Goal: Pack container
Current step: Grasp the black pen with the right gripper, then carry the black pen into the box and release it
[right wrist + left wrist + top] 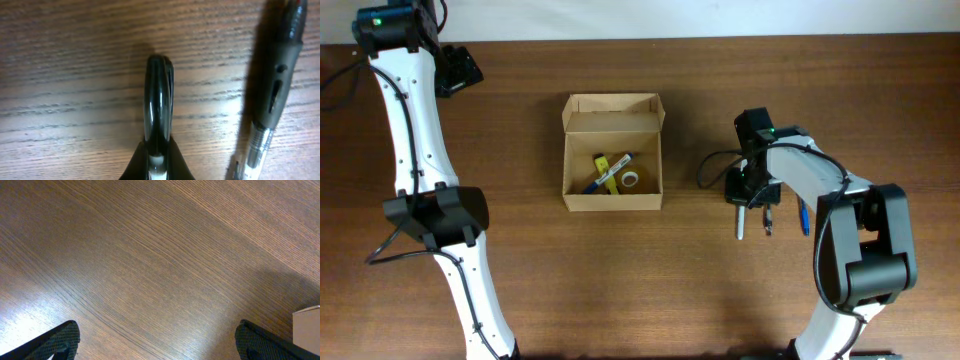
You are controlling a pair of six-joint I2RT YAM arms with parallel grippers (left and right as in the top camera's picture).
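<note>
Right gripper (157,162) is clamped on a white, black-capped pen (159,100) right of the container (613,202), already partly packed; clear pen (272,100) still to be loaded.

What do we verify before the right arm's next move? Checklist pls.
1. Lid of the container open: ok.
2. Space left inside beside the tape roll and packed pens: ok.
3. The right gripper shut on the white, black-capped pen: ok, per the wrist view.
4. Whether the white pen is lifted off the table: cannot tell.
5. The clear-barrel pen apart from the held one: ok.
6. The left gripper open, empty, away from the container: ok.
</note>
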